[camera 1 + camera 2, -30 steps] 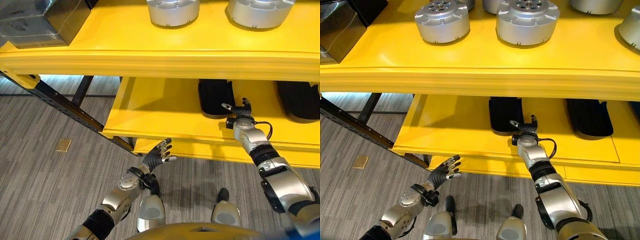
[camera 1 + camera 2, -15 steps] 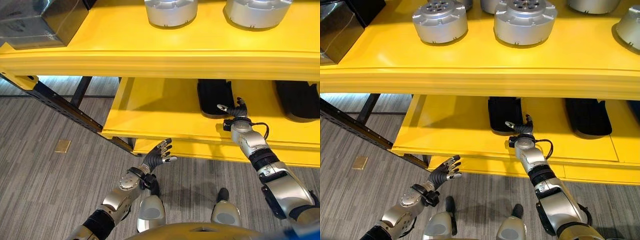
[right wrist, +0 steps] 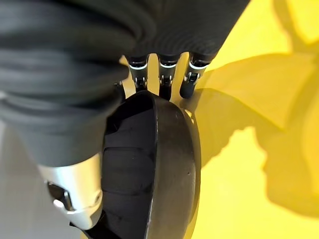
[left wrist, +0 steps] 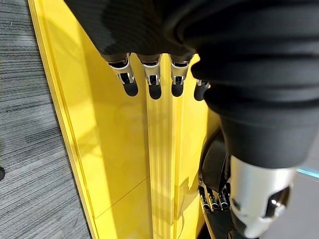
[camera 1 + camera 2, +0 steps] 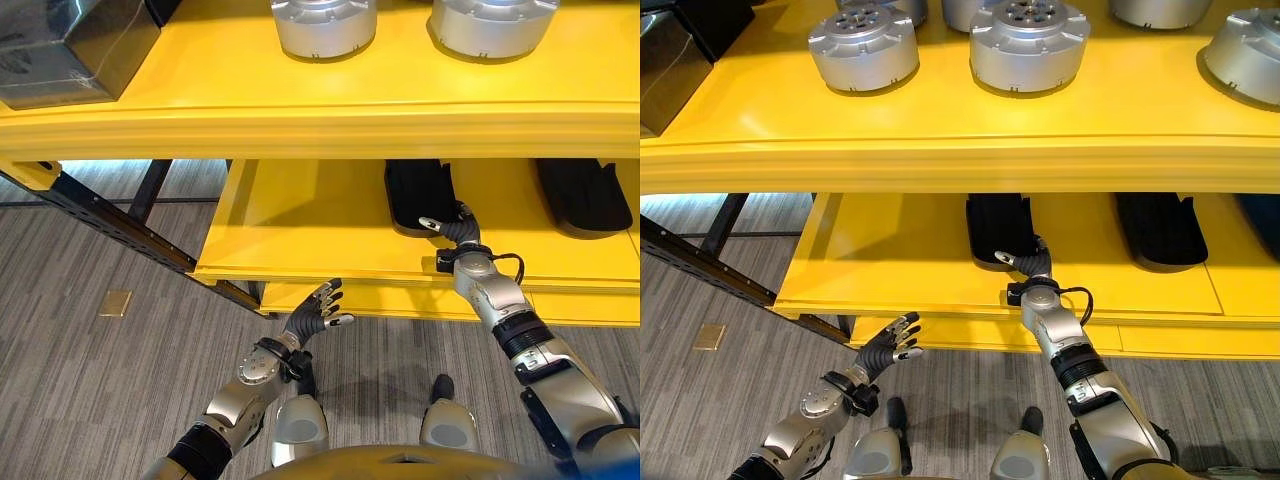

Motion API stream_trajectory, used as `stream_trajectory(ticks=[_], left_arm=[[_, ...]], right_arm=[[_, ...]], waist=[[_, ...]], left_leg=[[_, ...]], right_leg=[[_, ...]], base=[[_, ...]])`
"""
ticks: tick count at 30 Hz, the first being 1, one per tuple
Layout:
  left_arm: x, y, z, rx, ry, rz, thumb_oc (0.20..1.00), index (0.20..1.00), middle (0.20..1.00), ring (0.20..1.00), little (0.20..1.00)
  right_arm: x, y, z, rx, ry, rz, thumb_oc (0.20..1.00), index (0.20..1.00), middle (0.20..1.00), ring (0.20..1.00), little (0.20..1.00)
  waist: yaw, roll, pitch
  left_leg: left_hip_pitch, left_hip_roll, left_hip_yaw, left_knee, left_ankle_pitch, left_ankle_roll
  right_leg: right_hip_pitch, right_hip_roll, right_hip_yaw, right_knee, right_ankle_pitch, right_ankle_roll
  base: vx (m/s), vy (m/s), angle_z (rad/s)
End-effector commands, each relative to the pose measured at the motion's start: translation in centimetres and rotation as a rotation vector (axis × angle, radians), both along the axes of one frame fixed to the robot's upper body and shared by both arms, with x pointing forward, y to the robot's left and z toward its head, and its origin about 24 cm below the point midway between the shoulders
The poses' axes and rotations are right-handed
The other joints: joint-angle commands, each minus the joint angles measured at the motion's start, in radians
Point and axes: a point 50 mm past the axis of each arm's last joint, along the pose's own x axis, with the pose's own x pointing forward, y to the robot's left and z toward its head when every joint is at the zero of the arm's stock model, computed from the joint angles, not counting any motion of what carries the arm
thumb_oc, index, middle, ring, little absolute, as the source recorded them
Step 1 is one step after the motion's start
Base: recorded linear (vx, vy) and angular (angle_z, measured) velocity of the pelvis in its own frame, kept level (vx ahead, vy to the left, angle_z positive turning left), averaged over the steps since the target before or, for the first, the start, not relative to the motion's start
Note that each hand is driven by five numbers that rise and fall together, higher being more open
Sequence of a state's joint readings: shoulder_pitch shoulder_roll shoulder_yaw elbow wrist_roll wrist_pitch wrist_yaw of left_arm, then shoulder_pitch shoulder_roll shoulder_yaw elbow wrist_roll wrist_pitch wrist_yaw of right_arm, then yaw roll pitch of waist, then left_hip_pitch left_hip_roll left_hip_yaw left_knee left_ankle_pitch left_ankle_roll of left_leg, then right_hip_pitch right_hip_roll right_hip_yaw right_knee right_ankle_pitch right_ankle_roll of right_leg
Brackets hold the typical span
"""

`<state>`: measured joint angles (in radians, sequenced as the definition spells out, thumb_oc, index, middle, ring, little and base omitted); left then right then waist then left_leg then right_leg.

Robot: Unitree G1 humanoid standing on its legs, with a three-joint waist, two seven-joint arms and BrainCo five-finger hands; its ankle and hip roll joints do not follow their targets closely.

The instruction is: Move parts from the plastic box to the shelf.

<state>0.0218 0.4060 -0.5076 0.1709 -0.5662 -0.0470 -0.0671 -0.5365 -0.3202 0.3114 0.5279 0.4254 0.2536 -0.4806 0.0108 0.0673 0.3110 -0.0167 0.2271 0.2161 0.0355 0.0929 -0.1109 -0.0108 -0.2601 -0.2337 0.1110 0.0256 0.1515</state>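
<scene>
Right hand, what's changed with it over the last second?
The right hand has moved left over the lower shelf, right up to the near end of the black part. The left hand stays open, raised below the shelf's front edge.

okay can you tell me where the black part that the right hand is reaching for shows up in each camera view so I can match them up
Left eye view: black part on the lower shelf, centre right, just beyond the right hand.
Right eye view: black part at centre, under the upper shelf.
Left wrist view: a dark curved edge beside the right hand.
Right wrist view: black part against the fingers.
Shared landmark: the yellow lower shelf.
</scene>
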Motion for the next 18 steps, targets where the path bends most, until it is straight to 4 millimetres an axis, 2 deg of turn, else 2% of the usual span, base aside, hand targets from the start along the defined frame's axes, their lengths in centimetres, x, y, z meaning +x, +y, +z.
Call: stream_trajectory(ticks=[1, 18], left_arm=[[0.9, -0.3, 2.2, -0.024, -0.120, -0.010, 1.000, 1.000, 1.000, 1.000, 1.000], [0.7, -0.4, 2.0, -0.013, -0.109, -0.008, 1.000, 1.000, 1.000, 1.000, 1.000]], right_arm=[[-0.6, 1.8, -1.0, 0.048, 0.034, 0.052, 1.000, 1.000, 1.000, 1.000, 1.000], [-1.7, 2.9, -2.1, 0.050, 0.063, 0.130, 1.000, 1.000, 1.000, 1.000, 1.000]], waist=[[0.025, -0.008, 0.034], [0.023, -0.013, 0.027]], left_leg=[[0.038, -0.001, 0.038, 0.066, -0.041, 0.025], [0.037, 0.000, 0.036, 0.069, -0.044, 0.026]], right_leg=[[-0.025, 0.023, 0.032, 0.110, -0.040, -0.040], [-0.025, 0.024, 0.033, 0.111, -0.043, -0.039]], base=[[0.00, 0.000, 0.00], [0.00, 0.000, 0.00]])
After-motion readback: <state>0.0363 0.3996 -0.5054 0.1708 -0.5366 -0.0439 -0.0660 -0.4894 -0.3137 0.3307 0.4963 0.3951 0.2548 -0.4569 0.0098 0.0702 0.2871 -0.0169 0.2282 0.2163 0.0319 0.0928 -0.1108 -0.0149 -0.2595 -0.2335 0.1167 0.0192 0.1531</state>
